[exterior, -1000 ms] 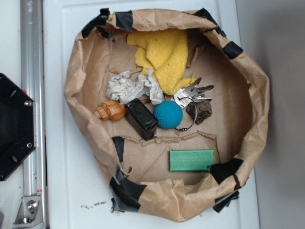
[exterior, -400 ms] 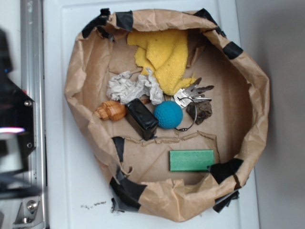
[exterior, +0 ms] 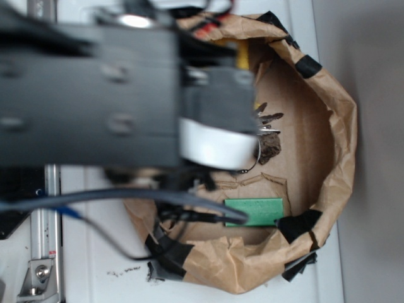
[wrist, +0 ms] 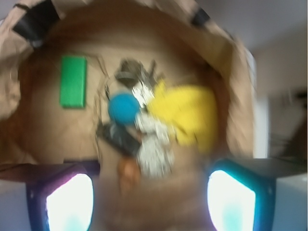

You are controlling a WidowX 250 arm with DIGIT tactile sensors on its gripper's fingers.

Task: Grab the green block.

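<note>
Green block [wrist: 73, 81] lies flat, well apart from the spread jaws.

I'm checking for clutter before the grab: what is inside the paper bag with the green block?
The wrist view shows the green block lying apart in the paper bag, plus a blue ball, yellow cloth, keys and blurred items. Anything beneath them is hidden.

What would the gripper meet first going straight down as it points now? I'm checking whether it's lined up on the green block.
Probably the white crumpled paper, or the blue ball; depth is blurry. The gripper isn't over the green block.
</note>
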